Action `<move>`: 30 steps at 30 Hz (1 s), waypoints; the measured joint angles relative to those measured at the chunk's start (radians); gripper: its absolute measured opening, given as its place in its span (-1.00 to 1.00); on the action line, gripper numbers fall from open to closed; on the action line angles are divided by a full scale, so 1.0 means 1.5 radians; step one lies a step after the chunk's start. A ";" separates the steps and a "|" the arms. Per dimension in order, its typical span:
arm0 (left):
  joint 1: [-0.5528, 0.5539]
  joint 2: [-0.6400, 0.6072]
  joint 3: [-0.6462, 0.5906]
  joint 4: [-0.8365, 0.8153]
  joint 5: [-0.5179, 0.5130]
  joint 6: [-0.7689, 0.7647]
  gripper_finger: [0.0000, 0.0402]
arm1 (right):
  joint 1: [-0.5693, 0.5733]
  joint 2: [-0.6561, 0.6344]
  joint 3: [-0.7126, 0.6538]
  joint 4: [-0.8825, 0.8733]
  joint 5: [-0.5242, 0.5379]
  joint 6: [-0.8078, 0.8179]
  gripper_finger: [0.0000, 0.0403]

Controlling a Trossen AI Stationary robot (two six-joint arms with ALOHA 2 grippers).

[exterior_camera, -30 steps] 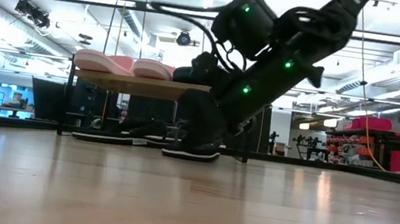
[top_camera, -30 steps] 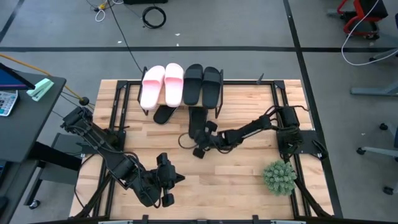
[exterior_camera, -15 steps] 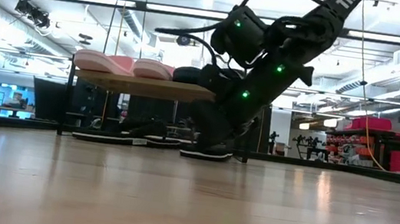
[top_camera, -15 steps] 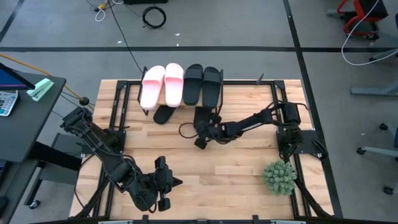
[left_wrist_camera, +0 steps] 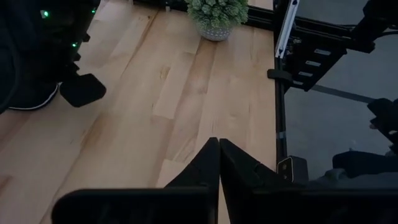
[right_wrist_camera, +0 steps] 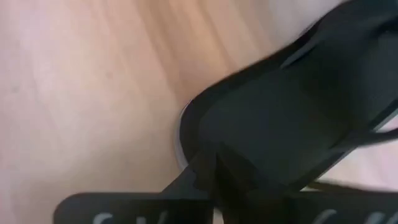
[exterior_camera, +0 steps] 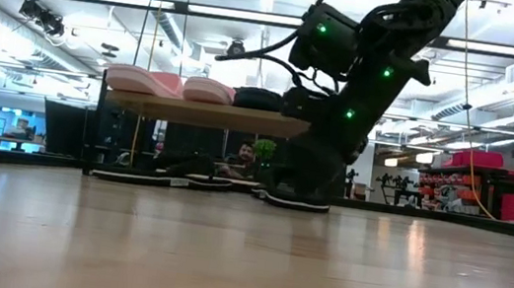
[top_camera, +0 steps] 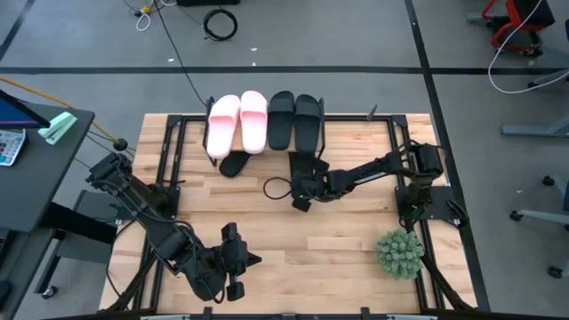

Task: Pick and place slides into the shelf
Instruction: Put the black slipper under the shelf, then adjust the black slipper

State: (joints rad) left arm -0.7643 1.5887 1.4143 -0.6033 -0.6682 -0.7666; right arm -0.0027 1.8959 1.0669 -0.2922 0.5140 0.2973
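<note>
Pale wooden counter (top_camera: 347, 231) with visible plank grain and a soft sheen, matt foam pink slides (top_camera: 237, 121) and matt black slides (top_camera: 294, 119) atop the shelf (exterior_camera: 206, 114) with its light wood board, thin black metal frame.

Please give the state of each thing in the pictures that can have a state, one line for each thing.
Pink slides: side by side on the shelf top board.
Black slides: on top board, beside the pink pair.
Left flip-flop: partly under the shelf.
Right flip-flop: flat on the table, at the right pincer.
Left pincer: shut, empty.
</note>
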 joint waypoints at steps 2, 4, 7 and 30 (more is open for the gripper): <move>0.002 0.000 0.000 0.000 0.000 -0.001 -0.89 | 0.005 -0.007 -0.001 0.026 0.002 -0.009 -0.90; 0.003 0.000 0.000 0.000 0.000 -0.005 -0.88 | 0.010 -0.016 0.000 0.057 0.003 -0.025 -0.85; 0.003 0.000 0.000 0.001 0.000 -0.006 -0.90 | 0.019 -0.027 0.001 0.068 -0.006 -0.029 -0.77; 0.227 0.007 -0.151 -0.347 -0.026 -0.369 -0.97 | 0.359 -0.270 0.003 0.055 -0.080 0.004 -0.81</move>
State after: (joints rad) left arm -0.4233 1.5993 1.1885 -1.1242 -0.7076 -1.3201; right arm 0.5351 1.4905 1.0706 -0.2096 0.3937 0.3031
